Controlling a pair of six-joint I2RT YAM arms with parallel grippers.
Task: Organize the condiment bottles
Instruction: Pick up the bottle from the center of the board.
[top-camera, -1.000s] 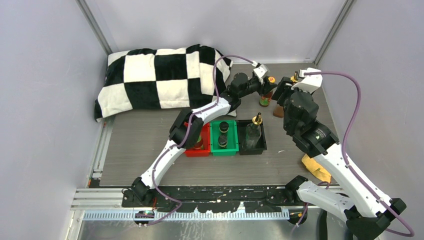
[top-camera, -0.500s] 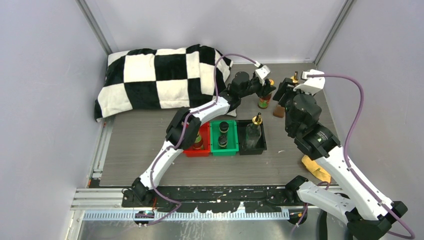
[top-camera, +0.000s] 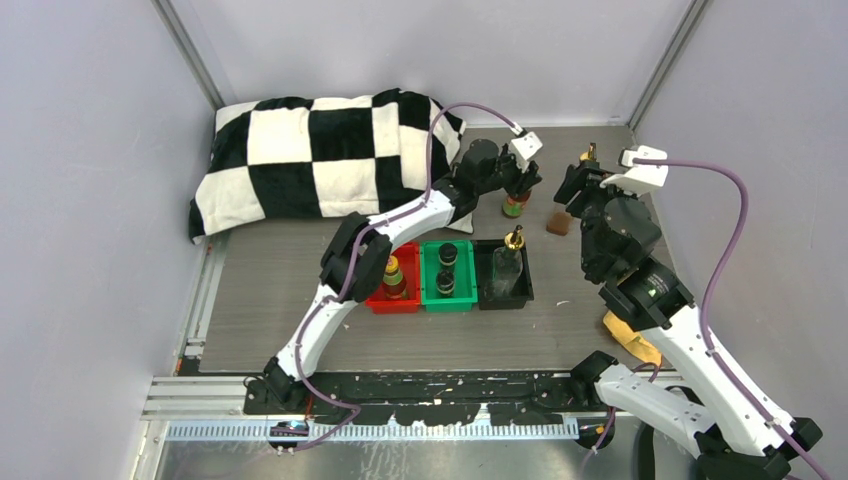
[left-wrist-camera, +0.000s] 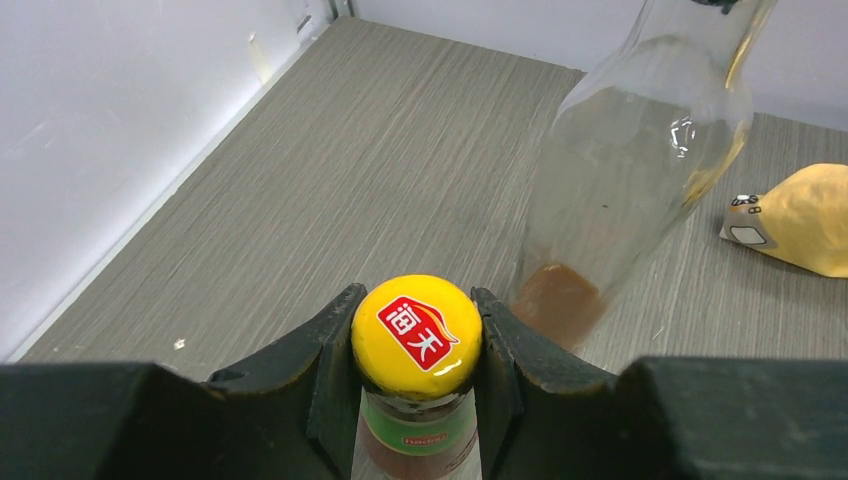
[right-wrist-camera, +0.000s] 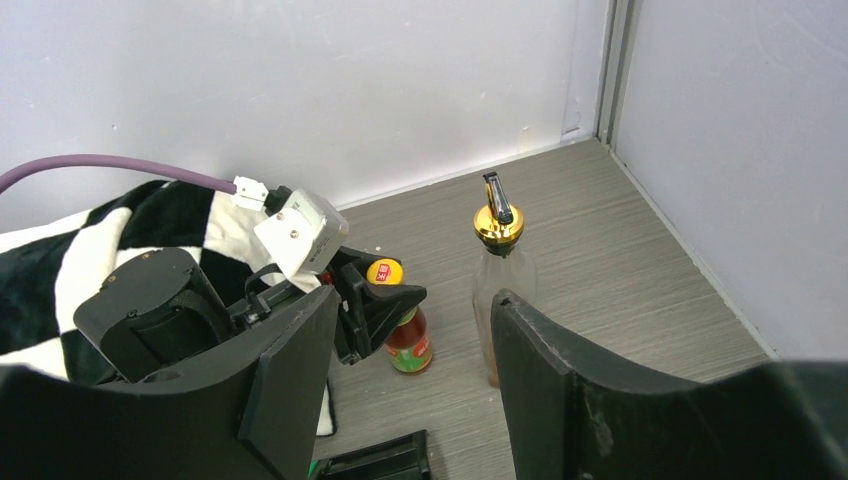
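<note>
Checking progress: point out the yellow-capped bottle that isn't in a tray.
The bottle at the back, held by the left gripper; the other bottle stands in the red tray.

Left gripper (left-wrist-camera: 415, 308), arm stretched far, pinches the yellow-capped bottle (left-wrist-camera: 417, 440); right gripper (right-wrist-camera: 412, 305) spread wide.

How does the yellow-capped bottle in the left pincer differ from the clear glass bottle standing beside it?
The yellow-capped bottle is short; the clear glass bottle is clearly taller. The yellow-capped bottle has a flat cap and a green label, while the clear glass bottle carries a gold pourer. The left pincer grips the yellow-capped bottle at its neck; the clear glass bottle stands free. Both are upright.
</note>
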